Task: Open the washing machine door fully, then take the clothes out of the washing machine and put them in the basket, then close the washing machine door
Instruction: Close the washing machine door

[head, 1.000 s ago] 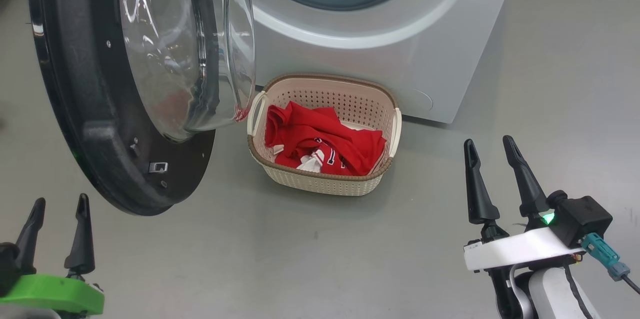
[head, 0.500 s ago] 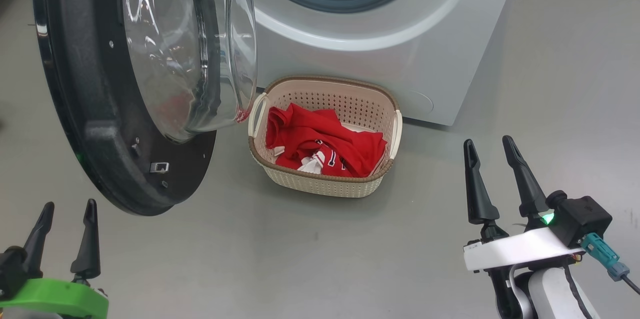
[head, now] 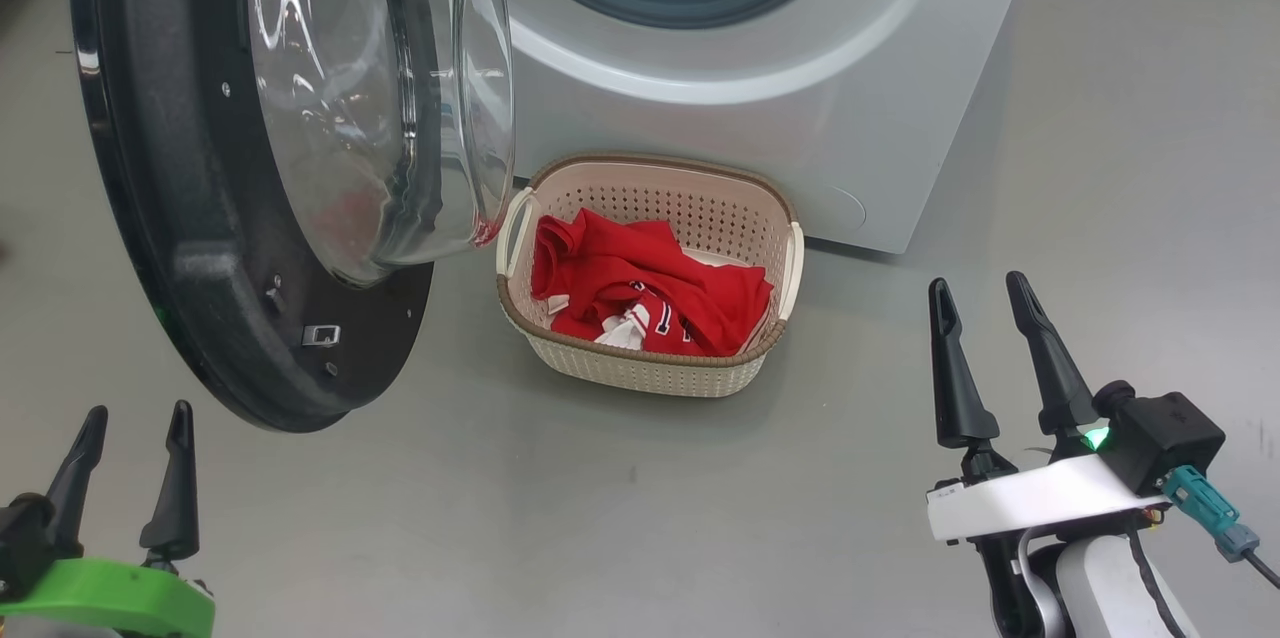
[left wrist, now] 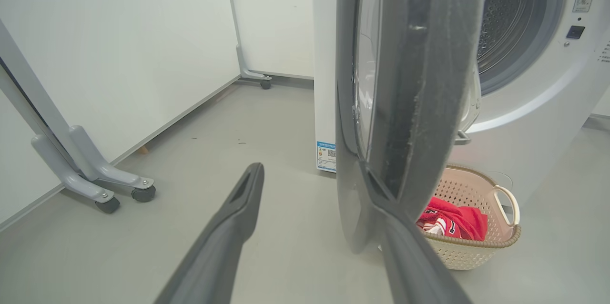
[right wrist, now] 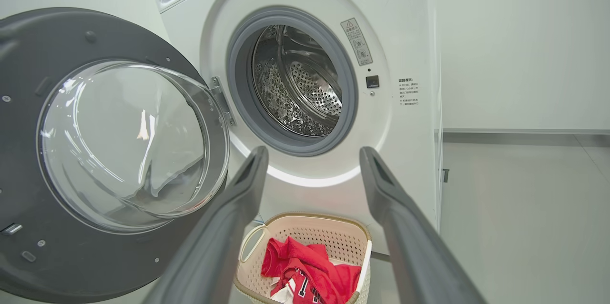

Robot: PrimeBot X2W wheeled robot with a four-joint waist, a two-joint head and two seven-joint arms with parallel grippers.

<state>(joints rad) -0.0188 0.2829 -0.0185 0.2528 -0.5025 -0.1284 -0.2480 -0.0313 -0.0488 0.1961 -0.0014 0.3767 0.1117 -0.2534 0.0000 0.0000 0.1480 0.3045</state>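
The washing machine (head: 800, 68) stands at the top with its door (head: 200, 218) swung wide open to the left, glass bowl facing right. Its steel drum (right wrist: 305, 89) looks empty. In front of the machine, on the floor, the cream basket (head: 640, 363) holds the red clothes (head: 640, 278). My left gripper (head: 140, 408) is open at the lower left, just below the door's rim and apart from it. In the left wrist view the left gripper (left wrist: 314, 175) faces the door (left wrist: 410, 80) edge-on. My right gripper (head: 976, 280) is open at the lower right, empty, right of the basket.
Grey floor lies all around. White panels on wheeled feet (left wrist: 109, 189) stand left of the machine. In the right wrist view the basket (right wrist: 310, 217) with the clothes (right wrist: 310, 266) sits below the open right gripper (right wrist: 313, 150), and a white wall runs behind at the right.
My left gripper has sunk slightly lower and a little to the right in the head view. The head view itself has shifted a touch. Right gripper, basket and door are unchanged.
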